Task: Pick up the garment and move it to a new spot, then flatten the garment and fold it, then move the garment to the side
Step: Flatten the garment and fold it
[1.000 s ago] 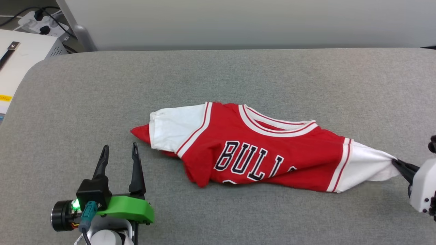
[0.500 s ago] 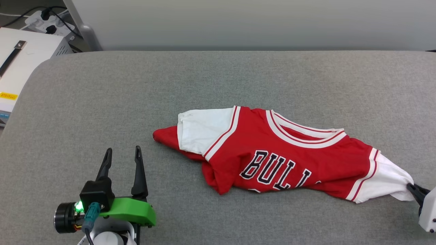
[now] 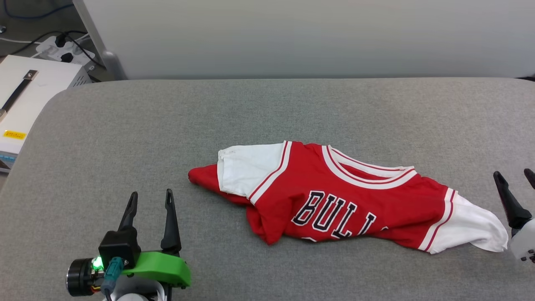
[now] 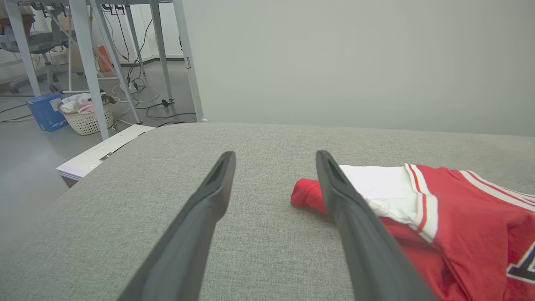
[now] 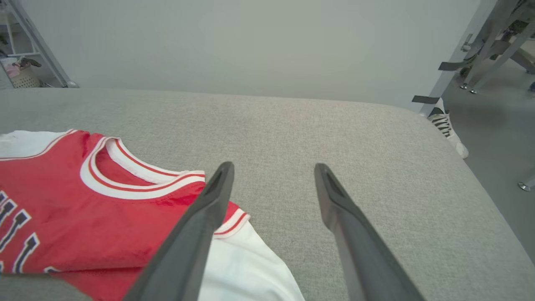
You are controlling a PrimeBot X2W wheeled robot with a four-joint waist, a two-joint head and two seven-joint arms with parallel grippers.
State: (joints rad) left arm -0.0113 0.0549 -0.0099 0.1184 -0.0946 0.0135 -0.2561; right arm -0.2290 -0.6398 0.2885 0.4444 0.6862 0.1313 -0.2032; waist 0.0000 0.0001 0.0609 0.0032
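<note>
The garment (image 3: pixel 334 196), a red jersey with white sleeves, striped collar and black "BULLS" lettering, lies crumpled across the grey padded table (image 3: pixel 267 113), its lower part folded under. My right gripper (image 3: pixel 514 174) stands open just right of the white sleeve end (image 3: pixel 480 228), holding nothing. In the right wrist view the garment (image 5: pixel 83 200) lies left of the open right gripper (image 5: pixel 273 168). My left gripper (image 3: pixel 150 196) is open at the lower left, apart from the garment's red tip. The left wrist view shows the left gripper (image 4: pixel 273 156) open, with the garment (image 4: pixel 439 209) to its right.
A white box (image 3: pixel 29 96) with a black strap sits off the table's left edge, with power strips and cables (image 3: pixel 62 48) behind it. A pale wall panel (image 3: pixel 292 37) runs along the table's far side. Table legs, a basket (image 4: pixel 85 117) and a shoe (image 5: pixel 449 129) stand on the floor.
My right gripper has opened and let go of the white sleeve, which now lies on the table. The garment was dragged right first. The head camera has shifted; the left gripper has not moved.
</note>
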